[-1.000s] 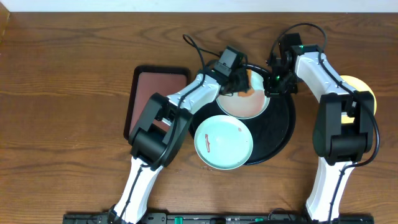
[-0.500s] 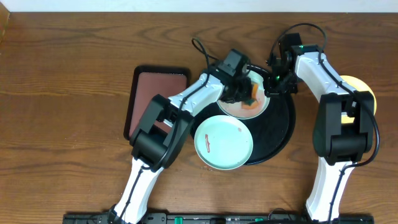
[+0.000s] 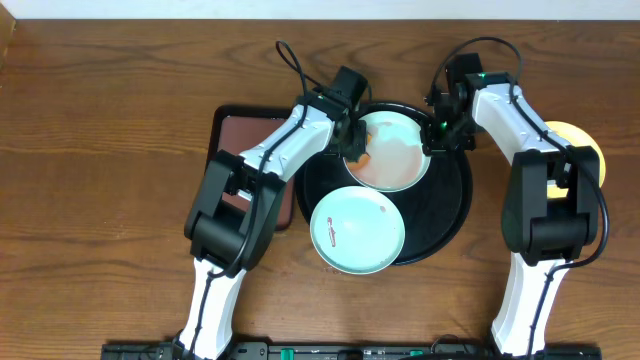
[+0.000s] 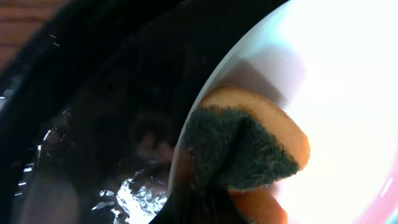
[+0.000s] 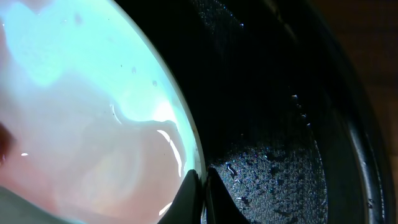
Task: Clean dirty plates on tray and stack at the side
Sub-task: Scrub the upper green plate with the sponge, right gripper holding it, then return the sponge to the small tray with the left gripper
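Slippage is the main worry from overhead. The left claw (image 3: 353, 147) is clamped on a sponge (image 3: 362, 158) pressed to one edge of the held plate (image 3: 398, 150). The right claw (image 3: 437, 137), straight across the plate from it, is pinched shut on the opposite rim, and both work over the black tray (image 3: 448, 215). A smeared plate (image 3: 357, 228) lies just robot-ward of the left claw, overhanging the tray's rim. A careless sideways stroke could nudge it off onto the tabletop (image 3: 100, 200). The yellow plate (image 3: 588, 140) sits well apart, outboard of the right claw and partly hidden by the arm.

In the left wrist view the folded sponge (image 4: 249, 146), green scouring face outward, rides right at the plate's lip (image 4: 336, 81) just ahead of the claw. Pressing down so near the edge could tip the plate or carry the sponge off onto the tray (image 4: 93, 124).

In the right wrist view the claw's tips (image 5: 200, 186) meet on only a sliver of rim. The plate (image 5: 81, 112) looks glossy with a pinkish film, and droplets bead the tray (image 5: 267, 130) beside the claw. With so little purchase on a wet surface, I judge that scrubbing force could pull the rim free or spin the plate.
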